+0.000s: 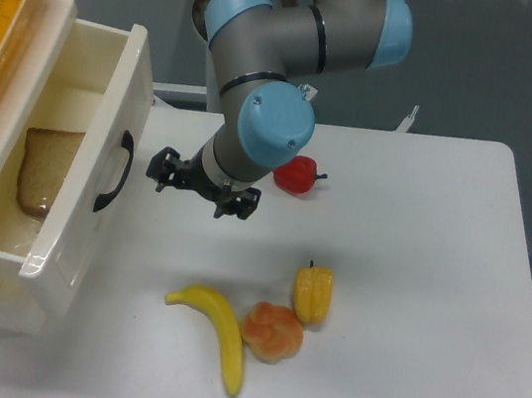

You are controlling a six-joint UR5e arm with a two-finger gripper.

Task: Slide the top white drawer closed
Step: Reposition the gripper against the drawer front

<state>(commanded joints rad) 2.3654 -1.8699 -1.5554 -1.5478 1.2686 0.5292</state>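
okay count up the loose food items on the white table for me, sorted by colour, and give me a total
Red: 1, the red pepper
Yellow: 2, the banana and the yellow pepper
Orange: 1, the orange pastry
Total: 4 on the table

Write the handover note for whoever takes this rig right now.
Gripper: empty, off the drawer, just right of the handle; it is open.
Top drawer: partly open, a bread slice visible inside.
On the table: red pepper, yellow pepper, banana, bun.
Done: nothing conclusive from this view.
Left: push the drawer front fully shut.
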